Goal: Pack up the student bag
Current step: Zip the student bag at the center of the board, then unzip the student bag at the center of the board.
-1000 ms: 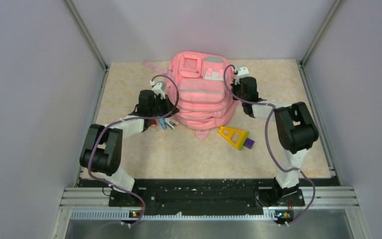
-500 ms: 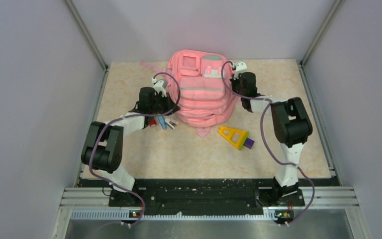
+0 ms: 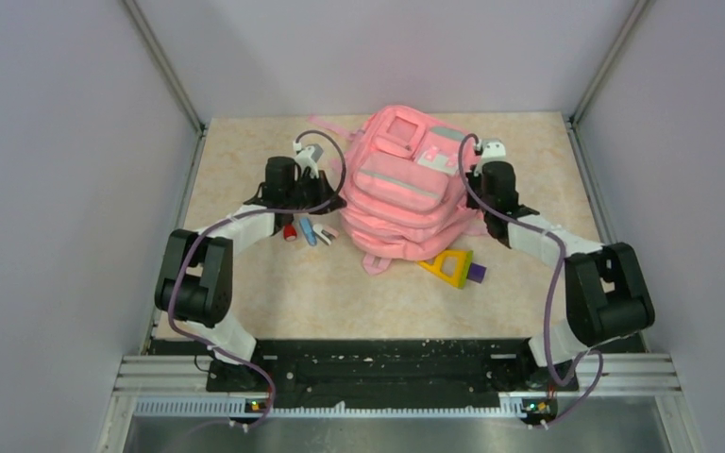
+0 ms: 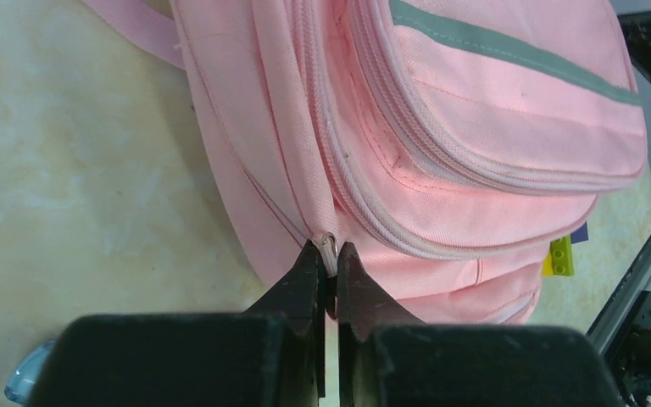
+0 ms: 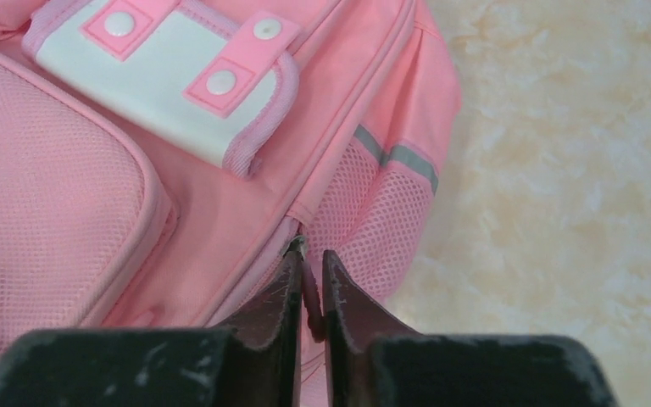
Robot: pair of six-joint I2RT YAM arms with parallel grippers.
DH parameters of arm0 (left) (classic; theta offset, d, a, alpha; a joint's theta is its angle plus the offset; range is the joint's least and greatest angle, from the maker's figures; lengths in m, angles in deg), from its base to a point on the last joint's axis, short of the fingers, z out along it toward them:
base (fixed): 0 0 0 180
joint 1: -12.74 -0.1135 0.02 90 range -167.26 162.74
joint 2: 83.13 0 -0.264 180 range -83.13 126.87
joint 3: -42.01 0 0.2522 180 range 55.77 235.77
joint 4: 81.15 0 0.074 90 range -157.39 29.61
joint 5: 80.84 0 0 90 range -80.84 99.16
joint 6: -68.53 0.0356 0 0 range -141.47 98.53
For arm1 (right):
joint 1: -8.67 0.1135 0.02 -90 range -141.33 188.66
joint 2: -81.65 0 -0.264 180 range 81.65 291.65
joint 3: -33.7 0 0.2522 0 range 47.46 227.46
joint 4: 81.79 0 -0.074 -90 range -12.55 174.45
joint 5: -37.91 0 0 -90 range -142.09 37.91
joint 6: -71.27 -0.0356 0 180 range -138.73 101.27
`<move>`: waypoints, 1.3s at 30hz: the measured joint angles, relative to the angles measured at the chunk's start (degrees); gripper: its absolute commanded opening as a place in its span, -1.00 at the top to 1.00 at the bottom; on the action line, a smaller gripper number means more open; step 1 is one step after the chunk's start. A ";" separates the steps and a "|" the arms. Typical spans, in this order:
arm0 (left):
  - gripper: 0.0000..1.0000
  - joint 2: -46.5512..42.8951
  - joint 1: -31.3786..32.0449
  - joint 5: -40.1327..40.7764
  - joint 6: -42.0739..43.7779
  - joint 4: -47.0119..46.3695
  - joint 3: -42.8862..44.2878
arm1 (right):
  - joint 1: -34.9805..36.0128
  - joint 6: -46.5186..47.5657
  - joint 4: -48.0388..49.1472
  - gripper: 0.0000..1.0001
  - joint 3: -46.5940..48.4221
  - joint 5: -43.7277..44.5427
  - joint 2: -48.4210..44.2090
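The pink student bag (image 3: 401, 193) lies in the middle of the table, tilted with its top toward the back. My left gripper (image 3: 332, 200) is at its left side; the left wrist view shows it (image 4: 329, 254) shut on a zip pull (image 4: 329, 248) of the bag (image 4: 475, 127). My right gripper (image 3: 477, 196) is at the bag's right side; the right wrist view shows it (image 5: 308, 264) just opening around a zip pull (image 5: 306, 288) beside the mesh side pocket (image 5: 381, 220).
A yellow triangle piece with a purple block (image 3: 453, 268) lies partly under the bag's front right corner. Small red, blue and white items (image 3: 307, 231) lie left of the bag. Grey walls enclose the table on three sides.
The bag has shifted right and turned clockwise, now overlapping the yellow triangle. My right arm swung outward to the right and nearer; the left gripper moved slightly back and stayed at the bag's left side.
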 measured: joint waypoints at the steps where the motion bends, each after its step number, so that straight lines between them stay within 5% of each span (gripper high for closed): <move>1: 0.83 0.26 0.00 0.09 0.00 0.74 1.07 | -0.17 -0.66 -1.20 -0.17 -0.90 -0.26 -1.51; 3: 0.36 1.05 -0.07 1.01 0.17 2.29 3.02 | -1.18 -1.57 -3.67 -0.54 -1.70 0.33 -4.07; 5: -0.02 1.81 -0.50 2.99 0.44 3.30 4.48 | -3.76 -1.16 -4.90 -0.59 -1.92 1.14 -6.82; 9: -0.24 1.73 -2.19 6.19 -0.31 2.89 5.22 | -5.99 0.31 -3.39 -0.62 -3.17 -3.32 -11.43; 15: -0.29 -3.19 -2.43 7.74 -4.02 1.01 1.38 | -5.81 4.76 3.13 -0.61 -9.66 -25.38 -13.64; 22: -0.30 -5.95 -2.34 6.32 -10.99 -2.99 -5.05 | -5.81 10.49 6.54 -0.56 -10.71 -40.35 -8.63; 39: -0.05 -2.69 -2.34 5.33 -19.50 -8.90 -9.51 | -5.33 18.51 5.29 -0.13 -3.06 -50.49 1.92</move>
